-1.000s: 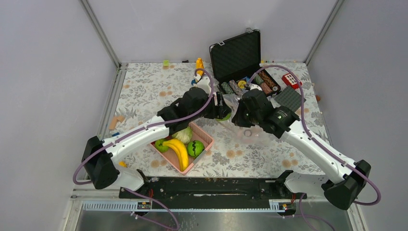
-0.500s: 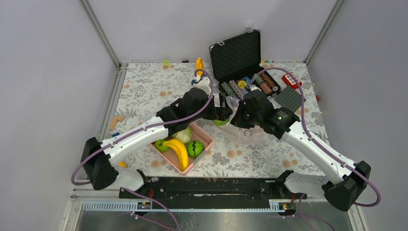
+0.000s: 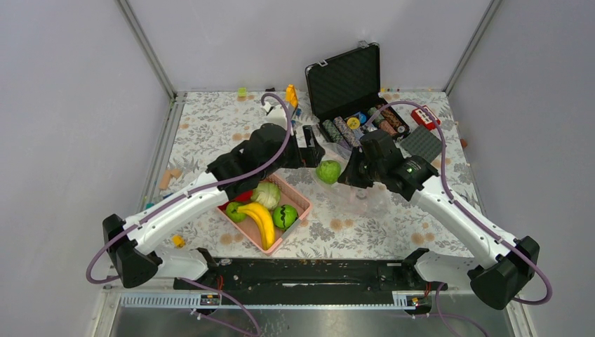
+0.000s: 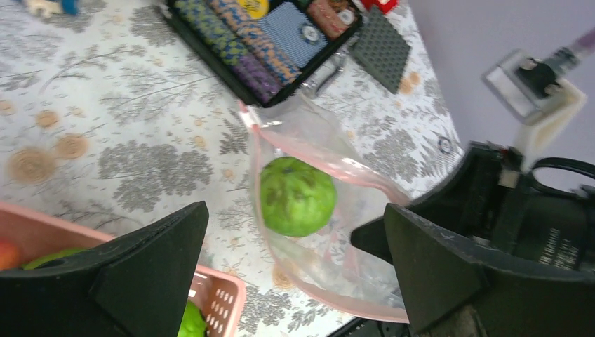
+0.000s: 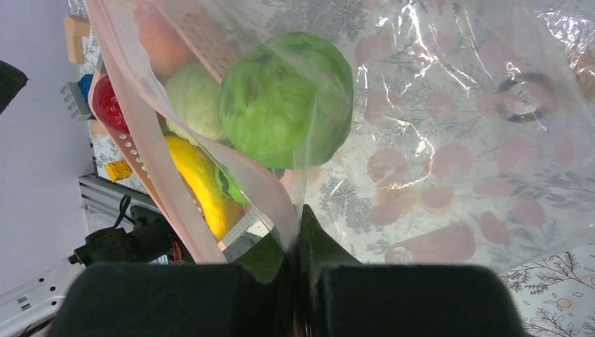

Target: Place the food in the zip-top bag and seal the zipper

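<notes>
Right wrist — crinkly zip-top bag (image 5: 456, 140) pinched in closed right tool (image 5: 298, 235), bumpy green fruit (image 5: 284, 98) inside; left wrist alone — left tool (image 4: 295, 214) agape, empty.

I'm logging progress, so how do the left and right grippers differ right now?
The left gripper is open and empty; the right gripper is shut on the mouth edge of the bag. The left gripper hangs apart from the bag; the right gripper grips it, with a green fruit inside. Both are black and point toward the bag.
</notes>
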